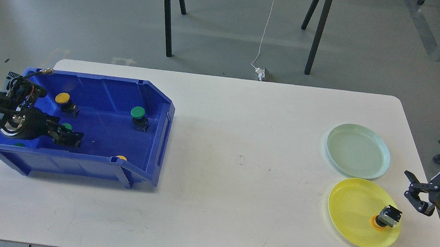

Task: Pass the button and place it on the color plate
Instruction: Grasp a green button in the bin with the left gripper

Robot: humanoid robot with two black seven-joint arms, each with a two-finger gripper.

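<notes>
A blue bin point(162, 134) at the table's left holds several buttons: a yellow one point(62, 98), a green one point(138, 112), a yellow cap point(121, 157) half hidden by the front wall, and a green cap point(20, 145) at the front left. My left gripper point(69, 139) is inside the bin, dark, with another green button cap point(66, 126) right above its fingers; I cannot tell whether it grips it. A yellow plate point(349, 208) at the right holds an orange-yellow button point(386, 218) lying on its cap. My right gripper point(414, 192) is open and empty just right of that plate.
A pale green plate point(358, 151) lies behind the yellow plate. The white table point(240, 162) spans between bin and plates. Black stand legs point(168, 13) and a white cable stand on the floor beyond the table's far edge.
</notes>
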